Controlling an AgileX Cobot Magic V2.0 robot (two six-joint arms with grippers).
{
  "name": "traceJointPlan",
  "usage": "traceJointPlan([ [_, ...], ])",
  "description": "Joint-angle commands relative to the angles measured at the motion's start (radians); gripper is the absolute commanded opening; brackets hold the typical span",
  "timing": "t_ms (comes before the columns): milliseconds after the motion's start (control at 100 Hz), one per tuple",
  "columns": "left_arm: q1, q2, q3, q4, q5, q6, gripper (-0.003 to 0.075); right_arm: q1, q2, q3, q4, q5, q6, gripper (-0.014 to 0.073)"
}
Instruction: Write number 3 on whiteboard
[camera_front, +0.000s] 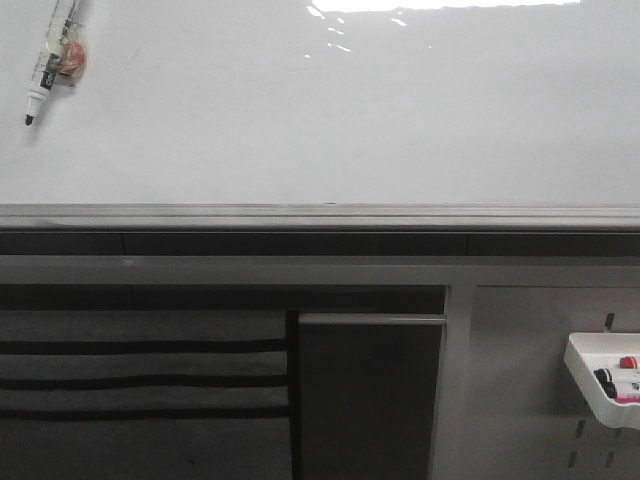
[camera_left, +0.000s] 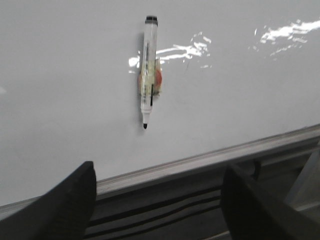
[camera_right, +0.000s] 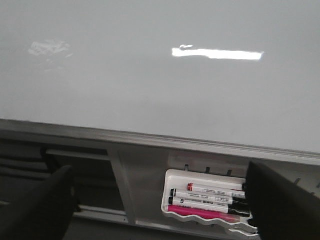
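Left end effector (camera_left: 157, 210): two dark fingers (camera_left: 70, 205) spread wide apart, nothing between them. It faces the large glossy white whiteboard (camera_left: 75, 90), apart from its surface.

Right end effector (camera_right: 160, 210): two dark fingers (camera_right: 280, 200) likewise spread wide, holding nothing, also apart from the board.

White-barrelled marker with black cap end and black tip (camera_left: 148, 70): fixed on the whiteboard face, tip pointing down, a small orange-red and yellowish clip or holder behind its barrel. In the front view the marker (camera_front: 55, 55) sits at the board's upper left corner, slightly tilted. It is well apart from both end effectors.

Whiteboard surface: blank, glare streaks near the top; no drawn digit shows in any view. A grey metal bottom rail (camera_front: 320, 215) runs along its lower edge.

White plastic tray (camera_right: 172, 192): hung on the grey pegboard panel (camera_front: 520, 380) below the rail, at the right side. It holds black-capped, red-capped and pink markers (camera_right: 207, 200), lying flat side by side.

Dark slatted panel (camera_front: 140, 370): below the rail, at the left.
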Motion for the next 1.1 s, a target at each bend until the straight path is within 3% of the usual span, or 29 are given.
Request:
traceJointPlan([
  [0, -0.011, 0.125, -0.043, 0.009, -0.118, 0.005, 0.0448, -0.008, 0.045, -0.038, 0.045, -0.05, -0.056, 0.0615],
  [320, -0.009, 0.485, -0.135, 0.023, -0.36, 0.005, 0.0439, -0.008, 0.063, -0.038, 0.045, -0.057, -0.056, 0.0615],
  [880, -0.047, 0.761, -0.289, 0.04, -0.448, 0.005, 0.0438, -0.008, 0.063, -0.038, 0.045, -0.055, -0.056, 0.0615],
  [1089, -0.046, 0.764, -0.289, 0.04, -0.493, 0.005, 0.0299, -0.008, 0.063, -0.038, 0.043, -0.055, -0.056, 0.0615],
])
